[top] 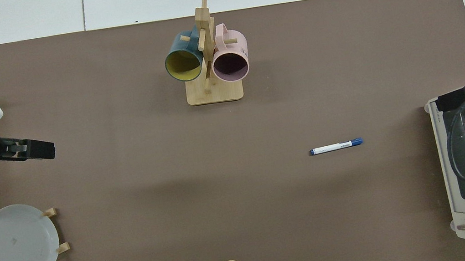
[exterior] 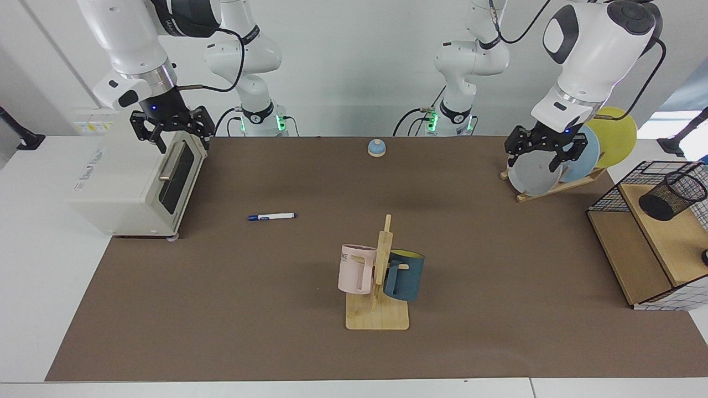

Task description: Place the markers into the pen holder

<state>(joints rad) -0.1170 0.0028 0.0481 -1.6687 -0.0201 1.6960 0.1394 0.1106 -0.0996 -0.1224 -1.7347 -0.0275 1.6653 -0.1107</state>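
1. The marker [exterior: 271, 216] lay flat on the brown mat [exterior: 221, 309], all by itself. Its blue cap pointed toward the toaster oven [exterior: 138, 182]. Nothing was touching it.

2. The pen holder [exterior: 672, 195] sat far away at the other end of the table. It stood upright inside the wire basket [exterior: 611, 188], on the wooden shelf there.

3. The right gripper [exterior: 176, 132] hung in the air above the toaster oven. Its fingers were spread wide and it held nothing.

4. The left gripper [exterior: 545, 153] hung in front of the plates in the plate rack [exterior: 553, 188]. Its fingers were spread wide too, and it was empty.

5. Neither arm had started the job yet, I think. The right arm was nearer to the marker.

6. Things that could go wrong:
   - The marker was thin and round, so it could roll away or slip out if the fingers pinched it off-centre.
   - The marker and the holder were well apart, so it might have to go from one arm to the other and could drop on the way.
   - The marker could miss the holder's mouth.
   - The mug stand [exterior: 378, 309] and the basket wires were in the way, so an arm could bump them.
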